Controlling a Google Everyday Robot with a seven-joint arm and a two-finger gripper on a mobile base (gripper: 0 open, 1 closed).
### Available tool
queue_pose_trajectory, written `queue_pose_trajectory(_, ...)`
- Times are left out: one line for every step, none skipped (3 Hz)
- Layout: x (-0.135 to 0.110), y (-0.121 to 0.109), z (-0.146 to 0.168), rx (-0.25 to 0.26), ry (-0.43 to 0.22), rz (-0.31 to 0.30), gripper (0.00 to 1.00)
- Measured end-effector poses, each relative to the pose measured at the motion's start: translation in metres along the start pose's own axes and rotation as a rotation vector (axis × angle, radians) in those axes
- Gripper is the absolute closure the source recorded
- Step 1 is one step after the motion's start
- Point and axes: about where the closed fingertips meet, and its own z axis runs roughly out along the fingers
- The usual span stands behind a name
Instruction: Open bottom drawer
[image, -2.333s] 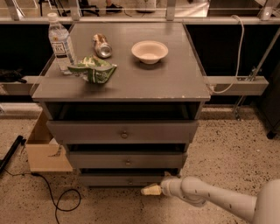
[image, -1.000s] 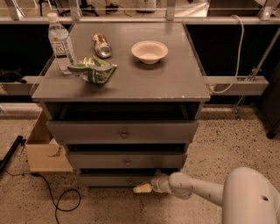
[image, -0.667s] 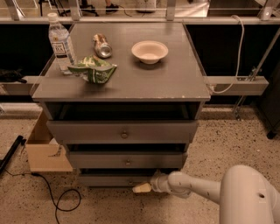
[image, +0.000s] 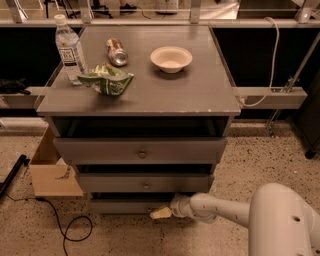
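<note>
Fingers (image: 158, 214) of the gripper (image: 161, 213) show as one pale wedge, though they are wide open, the tip pointing toward 9 o'clock. Whether they pinch anything I cannot tell. The gripper sits low in the scene, near 6 o'clock, right against the front of the bottom drawer (image: 122, 206) at its right half. A white arm (image: 220, 209) carries it in from 4 o'clock.

That bottom drawer is the lowest and narrowest of three grey fronts in the cabinet, just above the speckled floor (image: 260, 160); a small knob on it can be made out. Above it lie the middle drawer (image: 115, 183) and the top drawer (image: 100, 149), each with a small round knob at its centre.

On the counter (image: 200, 90) stand a water bottle (image: 69, 50) at 10 o'clock, a can (image: 116, 52) lying on its side beside it, and a pale bowl (image: 171, 58) toward 12 o'clock — a crumpled green bag (image: 106, 81) lies just in front of the bottle. At 8 o'clock of the cabinet a cardboard box (image: 52, 175) rests on the floor, with a black cable (image: 65, 225) looping near it.
</note>
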Motion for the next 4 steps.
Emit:
queue_pose_trajectory(0.021,-0.005,-0.018,0.024,0.012,0.046,0.0)
queue_pose_trajectory(0.048,0.001,-0.045,0.034,0.011,0.097,0.0)
queue_pose_trajectory(0.027,0.001,-0.029,0.015,0.021,0.073,0.0)
queue_pose_trajectory(0.029,0.002,-0.029,0.013,0.022,0.076,0.0)
